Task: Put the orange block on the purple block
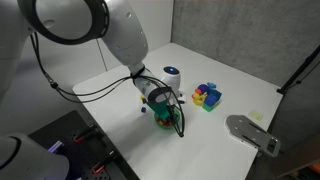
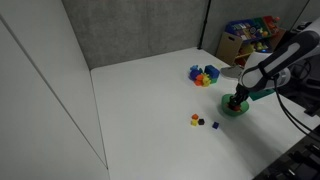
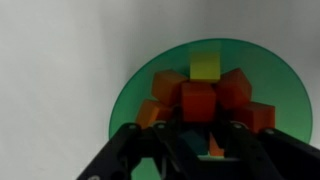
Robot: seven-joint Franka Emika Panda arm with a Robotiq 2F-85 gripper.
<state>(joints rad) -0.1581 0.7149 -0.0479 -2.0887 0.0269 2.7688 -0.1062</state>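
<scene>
Arm reaches down; jaws partly open.

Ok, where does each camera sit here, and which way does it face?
Exterior view: high behind the arm, looking down over it at the pincer above the green bowl.
Exterior view: across the white table, facing the arm, which enters from picture right.
Wrist view: looks straight down into the bowl of orange pieces; pincer at the bottom edge.
Shared: both exterior views show bowl and coloured blocks.
</scene>
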